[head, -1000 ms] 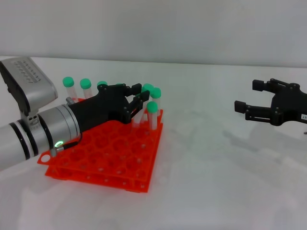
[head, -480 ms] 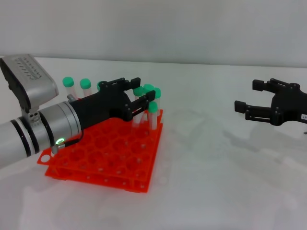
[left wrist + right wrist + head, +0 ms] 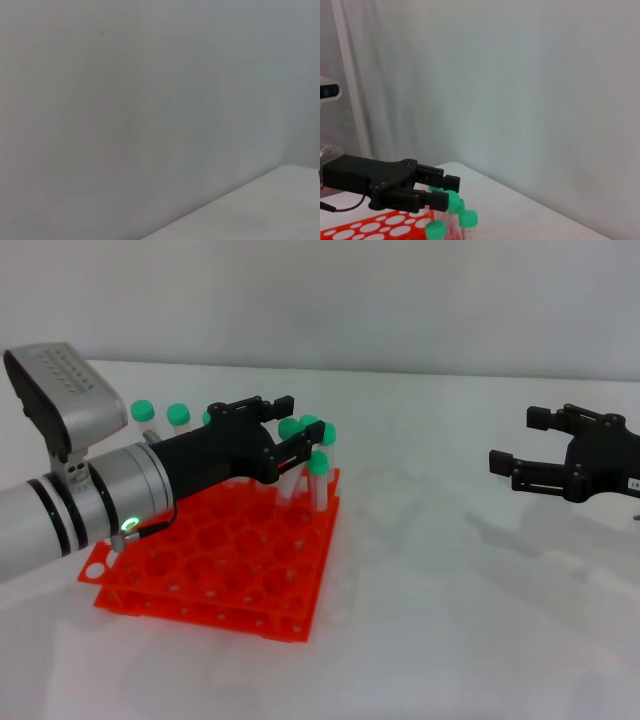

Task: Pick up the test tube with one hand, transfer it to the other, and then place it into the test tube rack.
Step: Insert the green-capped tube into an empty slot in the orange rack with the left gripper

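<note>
Fingers of the left gripper (image 3: pixel 280 435) are spread apart and hold nothing, poised above the far right part of the test tube rack (image 3: pixel 215 560). That gripper sits on a thick silver forearm (image 3: pixel 70 515) with a green ring light, reaching in over the rack's far holes. Just past its fingertips stands a cluster of green-capped tubes, and the test tube (image 3: pixel 317 480) nearest the lower finger is upright in a hole at the rack's right edge, its cap just beside and slightly below that finger; whether the two touch cannot be told. Behind the gripper, toward the rack's far left, three more green-capped tubes (image 3: pixel 160 422) stand in their holes, partly hidden by the black palm.

From the right wrist view the same gripper (image 3: pixel 432 192) shows side-on, its upper and lower prongs parted with a clear gap, and the green caps (image 3: pixel 455 212) gathered directly under and ahead of the tips, above the rack's orange-red grid (image 3: pixel 380 225).

Well apart from the rack, the right gripper (image 3: pixel 540 450) hangs above the white table (image 3: pixel 430 620), its thin pronged fingers splayed wide with nothing between them. A small white label shows on its flat black arm.

The left wrist view shows only a pale wall and a corner of the table.
</note>
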